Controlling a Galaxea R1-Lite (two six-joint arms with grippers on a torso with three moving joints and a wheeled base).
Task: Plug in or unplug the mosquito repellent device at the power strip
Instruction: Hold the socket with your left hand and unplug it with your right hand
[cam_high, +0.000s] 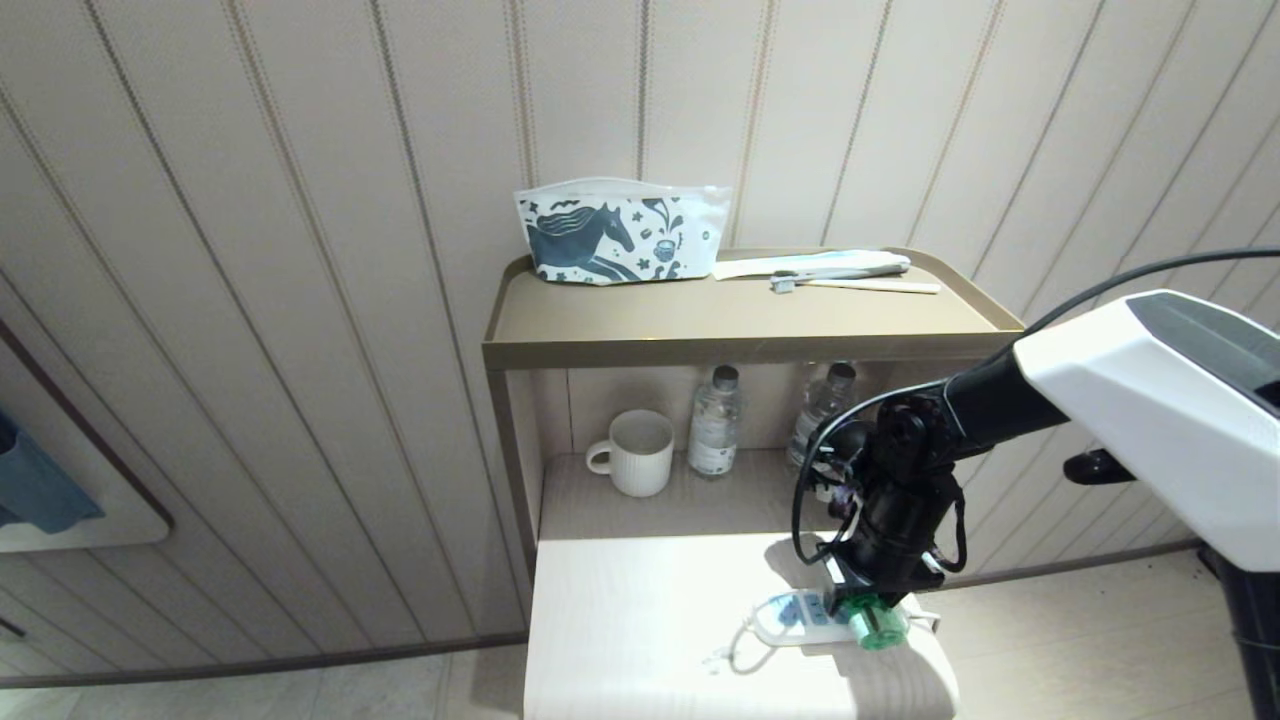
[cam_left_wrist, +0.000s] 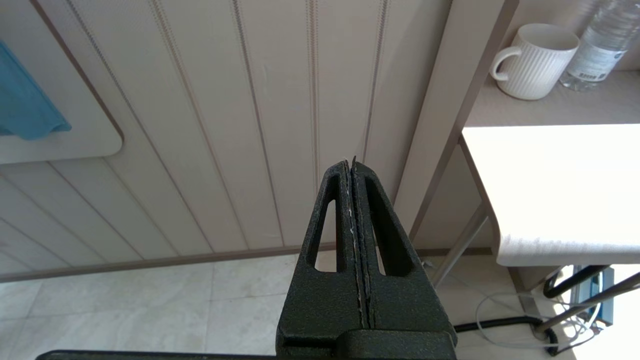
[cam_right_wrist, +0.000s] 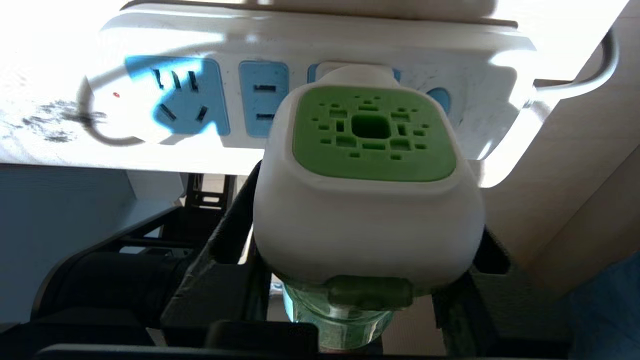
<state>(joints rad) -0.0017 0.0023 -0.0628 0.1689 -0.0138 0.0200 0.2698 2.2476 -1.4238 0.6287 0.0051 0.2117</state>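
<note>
Device (cam_right_wrist: 370, 200): white body between my right gripper (cam_right_wrist: 360, 280) fingers, plug end in the strip (cam_right_wrist: 310, 75), at the end socket by the cord.
Right grip: fingers flank both sides of the body; I cannot tell whether they press it yet.
Pull axis: straight out from the socket face, square to the strip's length.
Strip: flat on the low table (cam_high: 640, 620), near its front right corner.
Left gripper (cam_left_wrist: 356, 210): closed, empty, parked by the wall, well apart.

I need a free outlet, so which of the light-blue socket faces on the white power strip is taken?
The socket face nearest the cord end of the flat white power strip: the white, green-topped mosquito repellent device sits plugged into it. The other two blue faces show bare slots.
</note>
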